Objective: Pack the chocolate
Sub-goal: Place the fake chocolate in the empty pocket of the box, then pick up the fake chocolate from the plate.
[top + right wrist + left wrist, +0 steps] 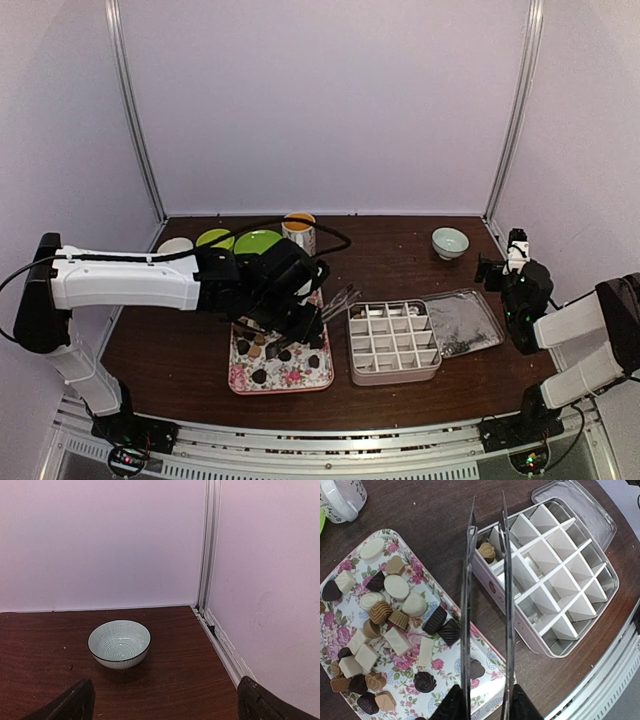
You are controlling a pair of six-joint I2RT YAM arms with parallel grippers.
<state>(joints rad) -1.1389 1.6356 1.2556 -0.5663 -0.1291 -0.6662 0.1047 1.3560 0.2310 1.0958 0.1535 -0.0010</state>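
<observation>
**Visitor:** What does the overhead shot show?

**Onlooker:** On the dark table (400,250), the left arm (130,282) reaches over a floral tray (300,378) strewn with chocolates (260,376). A compartment box (395,375) stands at the tray's 3 o'clock. Its lid (465,322) lies right beside it, again at 3 o'clock. A striped bowl (450,242) sits well apart, at the box's 1 o'clock. The right arm (575,325) is folded at the table's 3 o'clock edge.

**Visitor:** And the left wrist camera?

**Onlooker:** The left end effector (487,707) is grasping metal tongs (466,605), with a finger against the outside of each blade. The blades stand slightly apart and run up past the box's 11 o'clock corner cell, where one tan piece (487,551) lies. The other chocolates, dark, tan and white, are on the tray at 8 o'clock. A mug (340,500) shows at 11 o'clock.

**Visitor:** The right wrist?

**Onlooker:** The right end effector (167,707) is released, its fingers spread to the frame's bottom corners. The bowl stands ahead at 11 o'clock, near the corner of the walls.
</observation>
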